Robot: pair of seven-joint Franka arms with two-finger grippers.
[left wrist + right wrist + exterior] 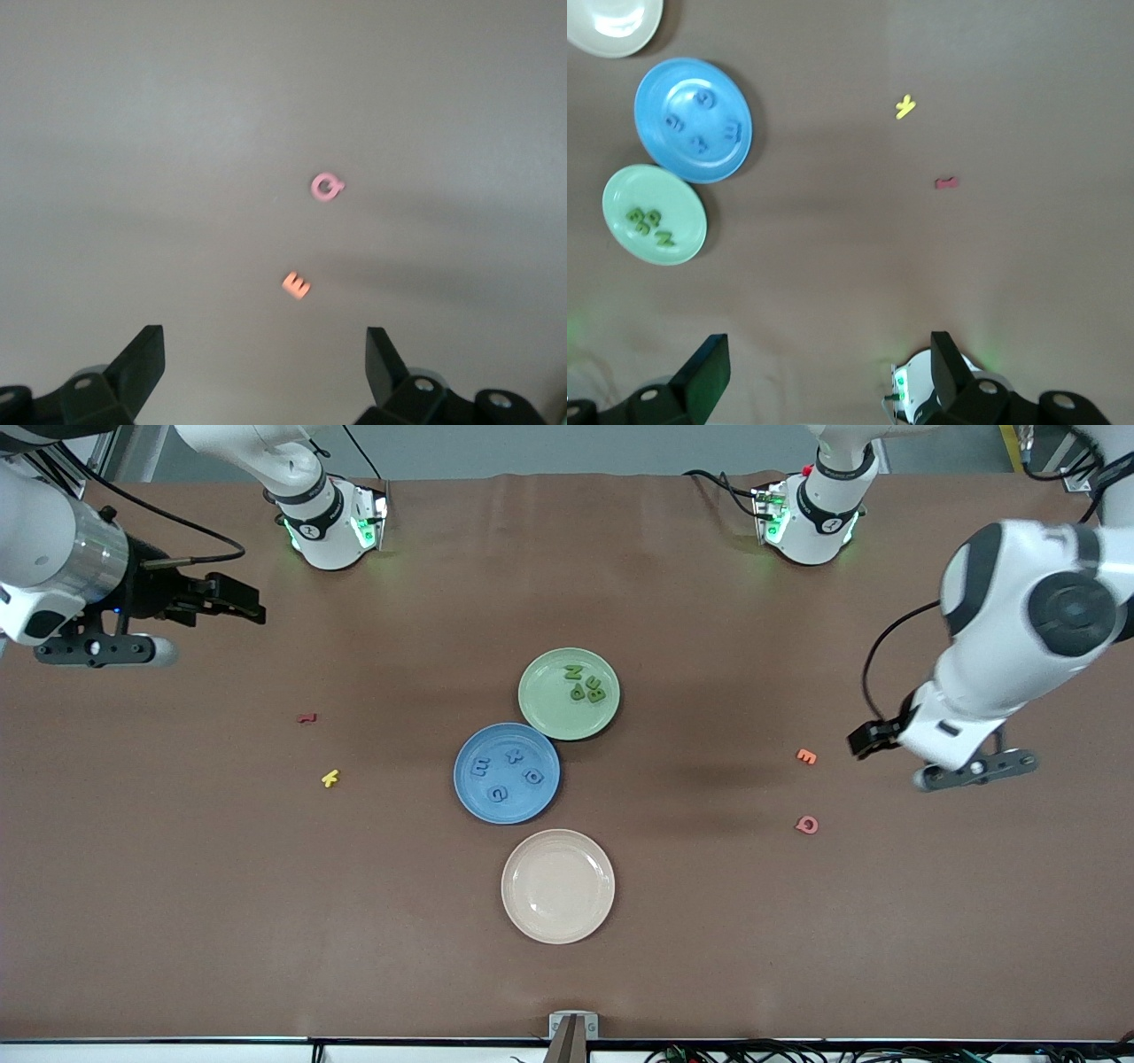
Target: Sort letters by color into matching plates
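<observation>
The pale green plate (547, 710) (627, 191) holds several green letters (585, 684) (648, 223). Touching it, nearer the front camera, the blue plate (523, 808) (663, 92) holds several blue letters (509, 773) (700, 124). My left gripper (866, 737) (266, 354) hangs open and empty over bare table toward the left arm's end, high above an orange and a pink letter. My right gripper (244, 600) (830, 354) is open and empty too, raised over the right arm's end of the table, well away from both plates.
A cream plate (558, 886) (611, 22) sits empty nearest the front camera. A red letter (306, 717) (946, 182) and a yellow K (330, 778) (904, 107) lie toward the right arm's end. An orange E (806, 756) (297, 285) and a pink Q (807, 825) (326, 187) lie toward the left arm's end.
</observation>
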